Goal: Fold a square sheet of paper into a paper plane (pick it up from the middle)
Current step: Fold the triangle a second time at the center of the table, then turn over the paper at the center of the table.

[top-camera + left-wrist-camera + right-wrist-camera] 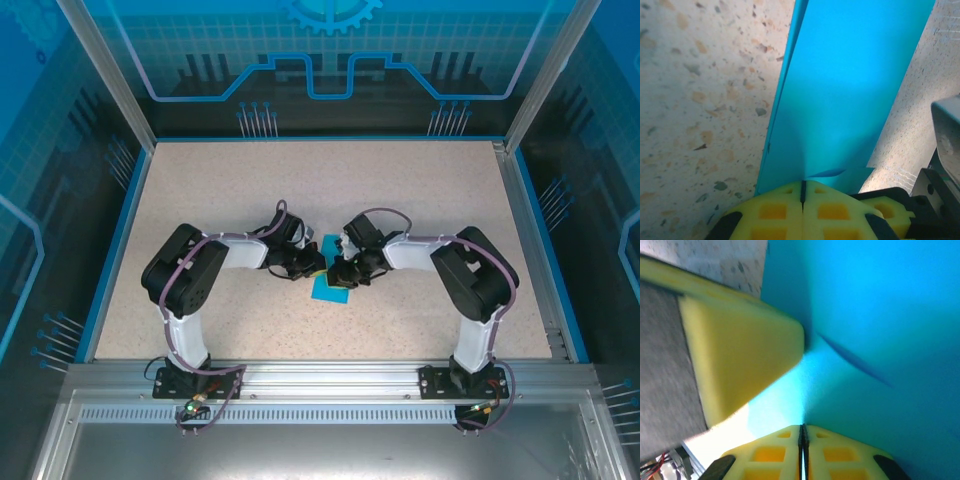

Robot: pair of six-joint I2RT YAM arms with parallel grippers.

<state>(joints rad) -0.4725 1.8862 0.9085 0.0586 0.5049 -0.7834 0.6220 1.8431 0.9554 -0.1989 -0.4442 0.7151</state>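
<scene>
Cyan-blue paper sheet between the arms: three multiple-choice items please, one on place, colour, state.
1. Where is the folded cyan-blue paper sheet? A middle of the speckled beige table; B far-left corner; C on an arm's base.
2. What colour are the foam finger pads? A red; B yellow; C white.
3. How do the jaws of the left gripper stand? A wide open; B shut on the sheet; C shut on nothing.
Answers: A, top view shows it mid-table between the arms; B, wrist views show yellow foam; B, paper emerges from the closed pads.
</scene>
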